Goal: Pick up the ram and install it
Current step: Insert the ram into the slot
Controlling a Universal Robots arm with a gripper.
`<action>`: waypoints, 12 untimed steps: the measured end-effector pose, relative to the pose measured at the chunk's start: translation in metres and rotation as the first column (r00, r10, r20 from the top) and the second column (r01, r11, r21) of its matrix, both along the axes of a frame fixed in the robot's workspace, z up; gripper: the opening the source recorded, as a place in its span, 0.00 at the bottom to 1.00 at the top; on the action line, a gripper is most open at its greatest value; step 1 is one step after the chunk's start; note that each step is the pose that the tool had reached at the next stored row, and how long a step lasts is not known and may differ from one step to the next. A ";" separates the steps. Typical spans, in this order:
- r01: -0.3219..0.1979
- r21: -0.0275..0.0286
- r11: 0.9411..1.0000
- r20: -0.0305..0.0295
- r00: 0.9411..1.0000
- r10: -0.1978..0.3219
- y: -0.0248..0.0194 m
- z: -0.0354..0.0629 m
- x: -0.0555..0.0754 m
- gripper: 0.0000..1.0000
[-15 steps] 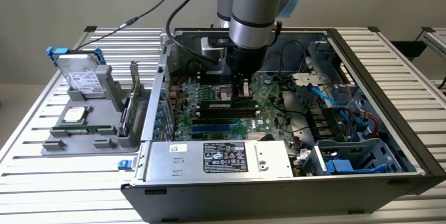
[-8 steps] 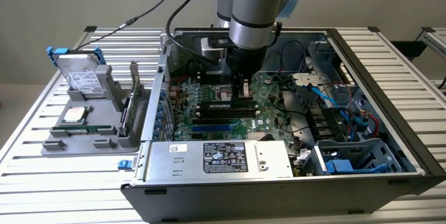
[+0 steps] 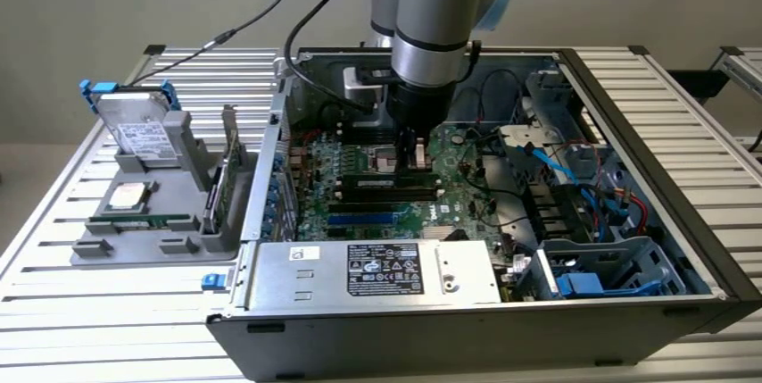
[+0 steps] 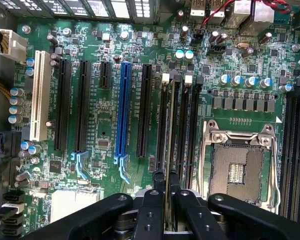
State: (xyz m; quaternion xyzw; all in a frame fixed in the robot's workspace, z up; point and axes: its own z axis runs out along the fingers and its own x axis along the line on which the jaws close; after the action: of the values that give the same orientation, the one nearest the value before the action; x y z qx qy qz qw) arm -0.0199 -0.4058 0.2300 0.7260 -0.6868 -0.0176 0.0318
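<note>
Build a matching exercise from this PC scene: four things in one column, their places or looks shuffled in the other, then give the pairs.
Things
1. ram
2. hard drive
3. power supply
4. CPU socket

Descriptions
A. square, framed in bright metal
B. silver box with a black label, inside the case
C. clamped edge-on in the gripper over the motherboard
D. propped on the grey stand outside the case

Pairs: 1-C, 2-D, 3-B, 4-A

Slatted metal table (image 3: 84, 334) carries open computer case (image 3: 476, 337), grey parts holder (image 3: 128, 251).
</note>
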 end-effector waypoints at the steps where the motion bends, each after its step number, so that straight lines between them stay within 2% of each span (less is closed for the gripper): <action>1: 0.000 0.000 1.000 0.000 1.000 0.000 0.0000 0.0000 0.000 0.13; 12: -0.015 0.000 1.000 0.000 1.000 0.015 -0.0022 -0.0003 0.000 0.13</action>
State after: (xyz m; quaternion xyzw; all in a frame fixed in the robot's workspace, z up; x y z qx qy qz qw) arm -0.0198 -0.4080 0.2296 0.7311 -0.6813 -0.0173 0.0319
